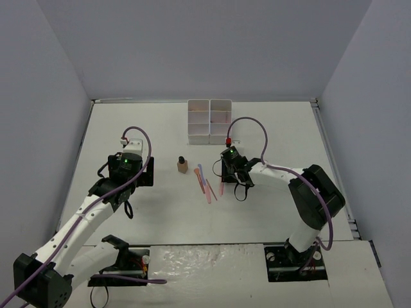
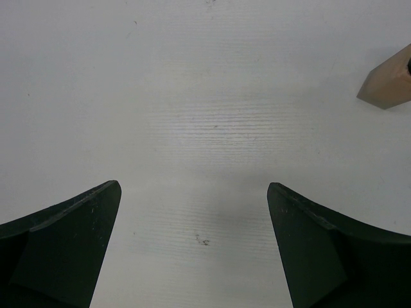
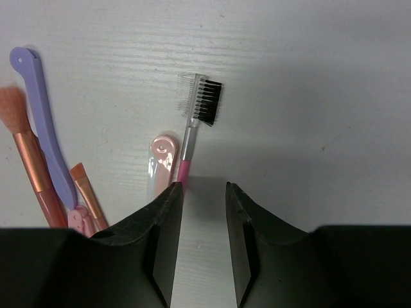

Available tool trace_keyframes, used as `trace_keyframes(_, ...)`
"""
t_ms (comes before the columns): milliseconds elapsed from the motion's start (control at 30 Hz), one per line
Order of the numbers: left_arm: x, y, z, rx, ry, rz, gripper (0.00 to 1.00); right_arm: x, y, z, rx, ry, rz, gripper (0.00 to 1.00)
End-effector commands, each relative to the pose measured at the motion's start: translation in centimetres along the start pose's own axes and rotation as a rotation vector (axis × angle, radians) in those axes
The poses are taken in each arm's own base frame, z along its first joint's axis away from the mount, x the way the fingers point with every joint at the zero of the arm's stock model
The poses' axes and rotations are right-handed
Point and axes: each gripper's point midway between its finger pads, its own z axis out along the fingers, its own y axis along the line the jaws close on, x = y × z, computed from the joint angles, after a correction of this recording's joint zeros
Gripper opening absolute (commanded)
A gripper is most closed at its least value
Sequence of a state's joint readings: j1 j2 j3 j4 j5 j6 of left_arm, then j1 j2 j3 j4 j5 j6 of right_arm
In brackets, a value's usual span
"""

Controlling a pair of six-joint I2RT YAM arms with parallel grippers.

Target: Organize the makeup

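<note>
– Pink-handled brow brush with a clear comb and black bristles lies flat on the white table, its handle end tucked against one finger of the right gripper. The jaws are only narrowly apart and the gap between them looks empty. My worry is that closing here pinches air or flicks the brush sideways.

– Agreed, and that side's crowded. A pale pink plastic stick sits just beside it, then a lilac plastic stick and two copper-handled brushes, so it'd be easy to drag a neighbour along. The tan bottle with the black cap stands apart, and the white gridded box is further back. The left gripper hangs wide open, holding nothing.
</note>
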State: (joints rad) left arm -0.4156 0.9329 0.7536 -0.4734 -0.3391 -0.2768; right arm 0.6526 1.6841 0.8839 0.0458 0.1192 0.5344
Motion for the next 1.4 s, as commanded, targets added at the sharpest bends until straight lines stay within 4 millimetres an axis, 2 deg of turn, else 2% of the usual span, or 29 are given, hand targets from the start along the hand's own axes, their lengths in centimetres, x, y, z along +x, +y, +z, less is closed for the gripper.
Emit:
trace_keyframes(0,-2.0,0.3,-0.3,-0.015,-0.059,-0.027,0.97,-2.0,1.0,0.0,0.004,-0.056,0.023,0.3)
trace_keyframes(367,-2.1,0.3,-0.3,-0.015,-0.059,-0.027,0.97,-1.9,1.7,0.1,0.006,-0.06,0.027,0.3)
trace_keyframes(767,-1.9,0.3,-0.3,-0.014,-0.056,-0.026,0.97,0.0,0.0,0.8,0.061,-0.026,0.023,0.27)
trace_keyframes(1000,-2.0,0.3,-0.2,-0.012,-0.059,-0.027,0.97,0.0,-0.3,0.4,0.066,-0.031,0.022,0.26)
trace_keyframes(1367,-2.0,0.2,-0.2,-0.008,-0.056,-0.026,0.97,1.1,-0.7,0.7,0.077,-0.003,0.021,0.25)
